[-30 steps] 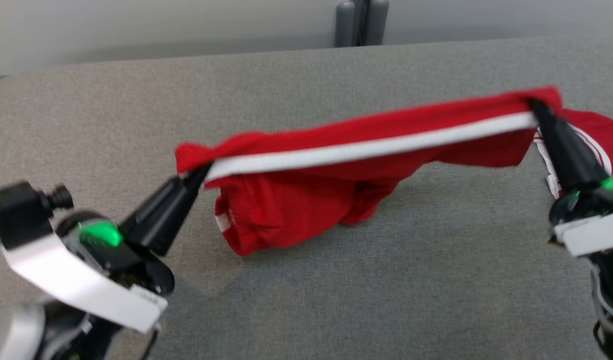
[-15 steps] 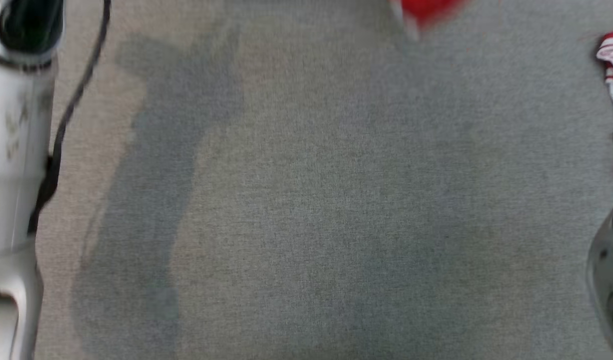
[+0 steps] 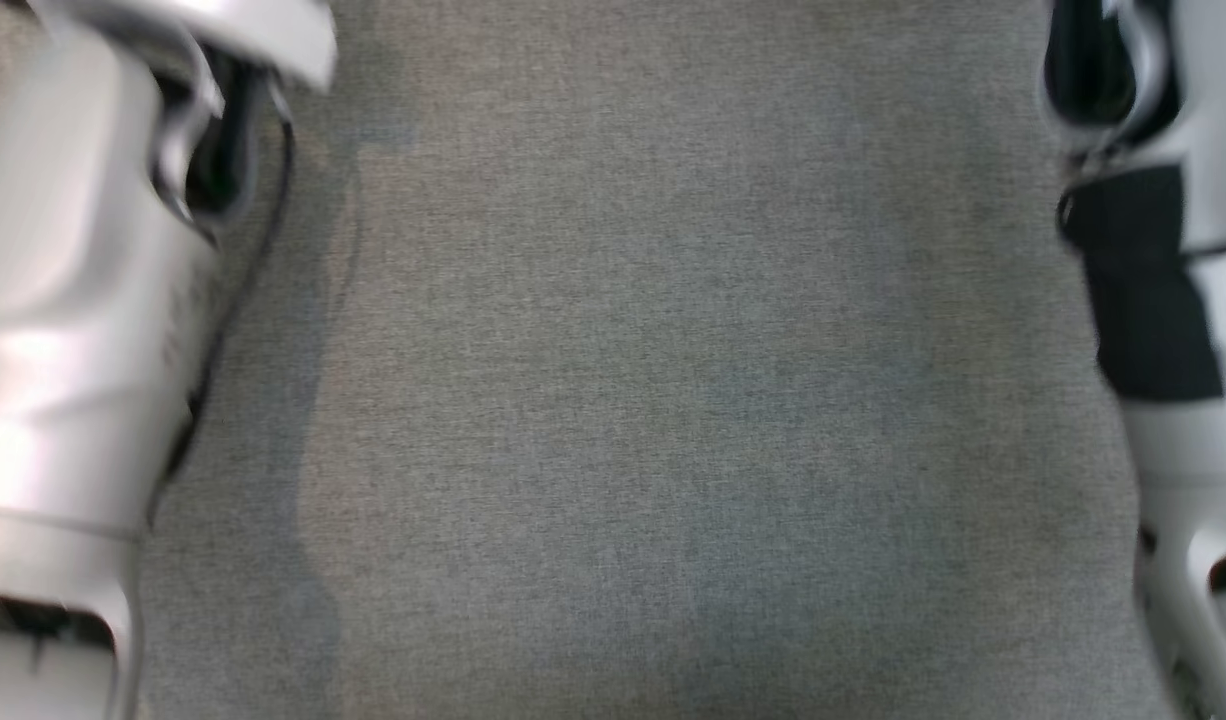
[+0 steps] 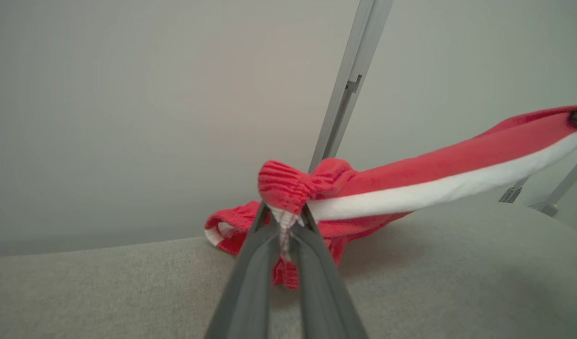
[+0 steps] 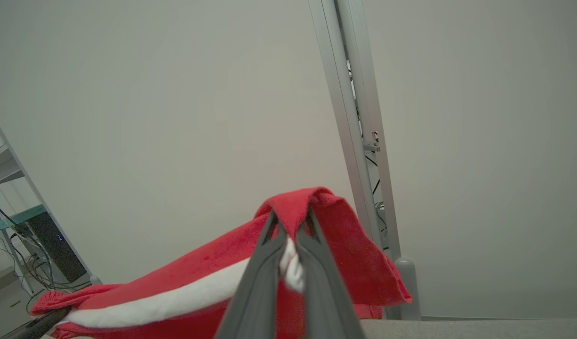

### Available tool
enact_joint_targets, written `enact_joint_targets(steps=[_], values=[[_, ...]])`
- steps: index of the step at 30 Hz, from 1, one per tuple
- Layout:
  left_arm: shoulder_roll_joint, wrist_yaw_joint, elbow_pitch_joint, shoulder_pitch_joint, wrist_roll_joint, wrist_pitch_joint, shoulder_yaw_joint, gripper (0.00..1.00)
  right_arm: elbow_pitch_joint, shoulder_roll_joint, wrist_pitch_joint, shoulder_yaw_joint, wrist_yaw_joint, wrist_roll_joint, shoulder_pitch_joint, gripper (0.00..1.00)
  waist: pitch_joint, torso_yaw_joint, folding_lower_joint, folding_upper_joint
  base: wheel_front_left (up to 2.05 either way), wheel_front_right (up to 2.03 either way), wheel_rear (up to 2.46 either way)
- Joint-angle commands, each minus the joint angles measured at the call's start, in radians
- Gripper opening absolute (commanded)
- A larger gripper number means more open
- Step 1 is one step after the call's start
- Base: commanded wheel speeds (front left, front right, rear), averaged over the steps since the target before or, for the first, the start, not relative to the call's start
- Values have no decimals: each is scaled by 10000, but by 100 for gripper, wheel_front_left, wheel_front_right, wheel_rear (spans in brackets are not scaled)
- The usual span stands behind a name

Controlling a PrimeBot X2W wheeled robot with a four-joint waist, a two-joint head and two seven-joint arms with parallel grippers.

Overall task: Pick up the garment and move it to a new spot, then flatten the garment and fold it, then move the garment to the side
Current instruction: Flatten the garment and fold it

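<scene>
The left jaws are shut tight on one bunched end of the red garment (image 4: 411,174). The right jaws are shut tight on the other end. The garment stretches between them up in the air, and its loose lower part seems to rest on the far side of the grey table (image 3: 613,400). The near part of the table has room for it. I think the job now is swinging the garment out and laying it down flat. Both arms should move together at one speed, so no end slips out. Lift it high enough that the loose part does not drag. Pull the ends gently apart before laying it down.
</scene>
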Motion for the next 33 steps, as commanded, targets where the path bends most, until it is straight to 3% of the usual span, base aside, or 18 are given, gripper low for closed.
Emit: enact_joint_targets(steps=[1, 5, 9, 16, 18, 22, 23, 27, 30, 33], values=[[50, 6, -102, 623, -168, -38, -218, 0, -118, -54, -41, 25, 8, -114, 759, 0, -50, 102, -1, 0, 0, 0, 0], [19, 4, -1038, 2635, -691, -41, -951, 0, -959, -274, -43, -126, 7, 89, 3232, 0, -575, 270, -1, 0, 0, 0, 0], [601, 4, -2290, 4917, -982, -39, -1437, 0, -2322, -564, -44, -121, 8, 361, 5977, 0, -1371, 279, -1, 0, 0, 0, 0], [1286, 45, -4065, 9229, -1204, -21, -1160, 0, -3827, -912, -43, -24, 4, 806, 10186, 0, -3144, 32, -1, 0, 0, 0, 0], [1351, 297, -4656, 10498, -1192, -22, -1215, 0, -4355, -1100, 109, 177, 4, 823, 11389, 0, -3598, 6, -1, 0, 0, 0, 0], [1510, 1246, -6521, 12716, -1488, 174, -1416, 0, -5965, -1353, 597, -104, 4, 748, 13680, 0, -3960, 138, -1, 0, 0, 0, 0], [1510, 1246, -6521, 12716, -1488, 174, -1416, 0, -5965, -1353, 597, -104, 4, 748, 13680, 0, -3960, 138, -1, 0, 0, 0, 0], [1690, 1909, -8639, 13856, -1861, 799, -1554, 0, -7925, -1371, 1214, -759, 5, 584, 14700, 0, -3896, 521, -1, 0, 0, 0, 0], [1642, 2159, -9508, 13426, -2248, 1285, -1286, 0, -8587, -1319, 1846, -977, 5, 490, 13855, 0, -3727, 757, -1, 0, 0, 0, 0], [1253, 2329, -9634, 12252, -2710, 1855, -970, 0, -8251, -1171, 2590, -1177, 5, 561, 12188, 0, -3242, 1094, -1, 0, 0, 0, 0]])
